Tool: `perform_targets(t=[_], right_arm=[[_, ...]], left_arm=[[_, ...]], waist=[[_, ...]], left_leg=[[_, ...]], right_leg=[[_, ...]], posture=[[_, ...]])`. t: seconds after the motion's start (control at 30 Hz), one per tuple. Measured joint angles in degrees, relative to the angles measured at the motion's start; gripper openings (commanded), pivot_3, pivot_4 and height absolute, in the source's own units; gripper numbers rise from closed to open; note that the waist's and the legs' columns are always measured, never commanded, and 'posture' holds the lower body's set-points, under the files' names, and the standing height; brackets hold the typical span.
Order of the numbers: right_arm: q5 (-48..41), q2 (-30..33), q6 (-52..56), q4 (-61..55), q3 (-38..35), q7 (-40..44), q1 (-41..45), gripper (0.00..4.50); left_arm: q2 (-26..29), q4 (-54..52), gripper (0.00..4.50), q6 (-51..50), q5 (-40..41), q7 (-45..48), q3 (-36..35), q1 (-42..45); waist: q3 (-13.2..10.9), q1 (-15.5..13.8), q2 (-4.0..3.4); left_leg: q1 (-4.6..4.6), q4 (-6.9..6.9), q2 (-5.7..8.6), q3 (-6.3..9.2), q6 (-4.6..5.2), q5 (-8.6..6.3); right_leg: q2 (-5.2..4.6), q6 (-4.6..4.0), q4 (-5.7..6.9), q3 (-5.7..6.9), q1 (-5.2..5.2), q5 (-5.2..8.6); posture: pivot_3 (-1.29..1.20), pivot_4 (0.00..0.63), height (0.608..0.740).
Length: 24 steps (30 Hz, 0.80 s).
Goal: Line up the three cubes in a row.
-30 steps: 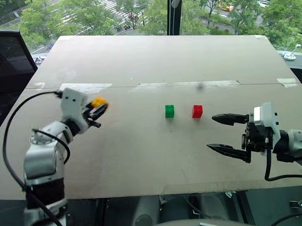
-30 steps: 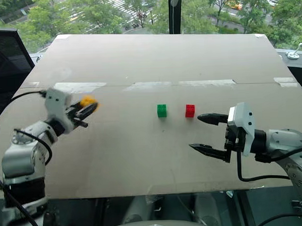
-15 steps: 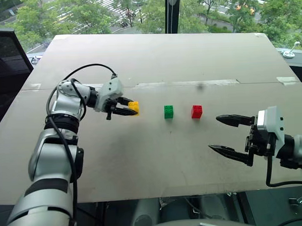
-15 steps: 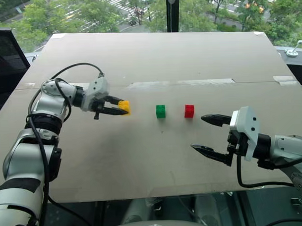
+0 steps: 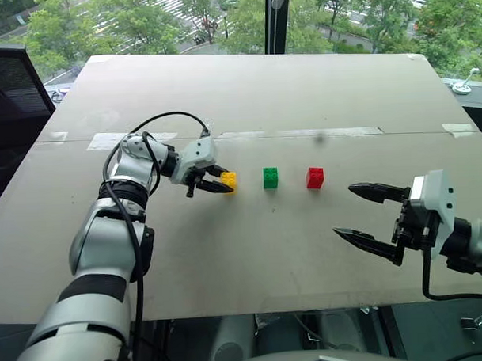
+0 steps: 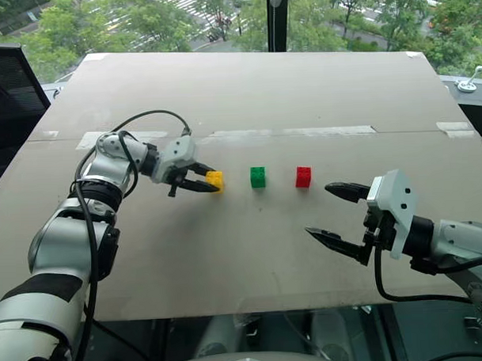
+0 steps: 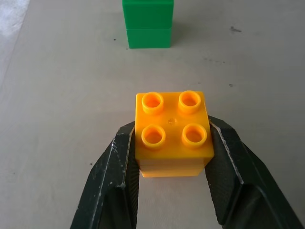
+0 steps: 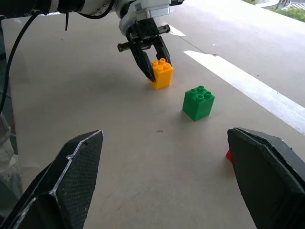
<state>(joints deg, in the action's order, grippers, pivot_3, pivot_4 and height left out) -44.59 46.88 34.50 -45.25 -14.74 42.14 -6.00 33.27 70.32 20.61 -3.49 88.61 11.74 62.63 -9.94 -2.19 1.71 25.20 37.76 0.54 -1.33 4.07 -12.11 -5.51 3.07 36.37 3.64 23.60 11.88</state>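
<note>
Three unlabelled cubes (image 5: 270,178), apparently without legible writing.

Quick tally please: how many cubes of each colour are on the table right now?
Yellow cube: 1, gripped by the left tool
Green cube: 1
Red cube: 1
Total: 3
</note>
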Motion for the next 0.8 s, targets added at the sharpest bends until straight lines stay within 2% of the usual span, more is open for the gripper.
perform_targets(t=[0.13, 0.27, 0.33, 0.37, 0.5, 0.63, 0.7, 0.8], right_arm=[[-0.4, 0.1, 0.2, -1.1, -0.5, -0.3, -0.6, 4.31], [-0.7, 0.1, 0.3, -1.4, -1.8, -0.5, -1.6, 4.31], [-0.8, 0.3, 0.3, -1.4, -2.0, -0.4, -2.0, 4.31], [-0.8, 0.3, 0.3, -1.4, -2.0, -0.4, -2.1, 4.31], [-1.1, 1.0, 0.3, -1.4, -3.4, 0.0, -3.2, 4.31], [-0.4, 1.2, 0.3, -1.1, -5.1, 0.0, -5.2, 4.31], [1.3, 1.3, 0.2, -0.3, -7.1, 0.1, -8.0, 4.31], [4.0, 1.3, -0.3, 2.0, -10.5, 1.1, -12.8, 4.31]], left_arm=[[-0.2, 0.5, 1.29, 0.7, -0.9, -1.7, -0.2, 0.2], [-0.6, 1.4, 3.14, 0.8, -1.5, -2.1, -0.4, 0.2], [-0.9, 1.8, 4.2, 0.7, -1.9, -2.1, -0.4, 0.2], [-1.0, 1.9, 4.45, 0.7, -2.0, -2.1, -0.4, 0.2], [-0.6, 1.7, 4.45, -0.6, -1.0, -1.5, -2.5, 0.2], [4.8, -5.5, 4.45, -5.5, 3.1, -0.1, -7.1, -3.0], [9.2, -18.4, 4.45, -12.8, 7.1, -0.2, -11.0, -12.1], [12.5, -46.3, 4.45, -29.6, 13.6, -6.7, -19.1, -34.4]], waist=[[0.0, 0.0, 0.0], [0.0, 0.0, 0.0], [0.0, 0.0, 0.0], [0.0, 0.0, 0.0], [0.0, 0.0, 0.0], [0.0, 0.7, -0.02], [0.1, 1.6, -0.12], [0.0, 2.4, -0.2]], left_leg=[[0.0, 0.04, -0.01, 0.01, 0.0, 0.0], [0.0, 0.18, -0.02, 0.03, 0.0, 0.0], [0.01, 0.23, -0.02, 0.03, 0.01, -0.01], [0.02, 0.24, -0.02, 0.03, 0.01, -0.01], [0.04, 0.27, -0.05, 0.03, 0.01, -0.01], [0.1, 0.28, -0.11, 0.06, 0.01, -0.02], [0.07, 0.24, -0.11, 0.03, 0.0, -0.02], [0.01, 0.12, -0.12, 0.01, -0.05, -0.06]], right_leg=[[0.0, 0.01, 0.04, 0.0, 0.0, -0.01], [0.0, 0.03, 0.08, 0.02, -0.04, -0.02], [0.0, 0.04, 0.11, 0.01, -0.04, -0.02], [0.0, 0.04, 0.11, 0.01, -0.04, -0.02], [0.01, 0.04, 0.12, 0.02, -0.03, -0.02], [0.02, 0.02, 0.13, 0.01, 0.02, -0.03], [-0.28, 0.01, 0.11, -0.1, 0.01, -0.03], [-0.43, 0.0, 0.0, -0.41, -0.01, -0.02]], posture=[[0.0, 0.15, 0.74], [0.0, 0.15, 0.74], [0.0, 0.15, 0.74], [0.0, 0.15, 0.74], [0.0, 0.15, 0.74], [0.0, 0.15, 0.74], [0.0, 0.15, 0.74], [0.0, 0.15, 0.74]])
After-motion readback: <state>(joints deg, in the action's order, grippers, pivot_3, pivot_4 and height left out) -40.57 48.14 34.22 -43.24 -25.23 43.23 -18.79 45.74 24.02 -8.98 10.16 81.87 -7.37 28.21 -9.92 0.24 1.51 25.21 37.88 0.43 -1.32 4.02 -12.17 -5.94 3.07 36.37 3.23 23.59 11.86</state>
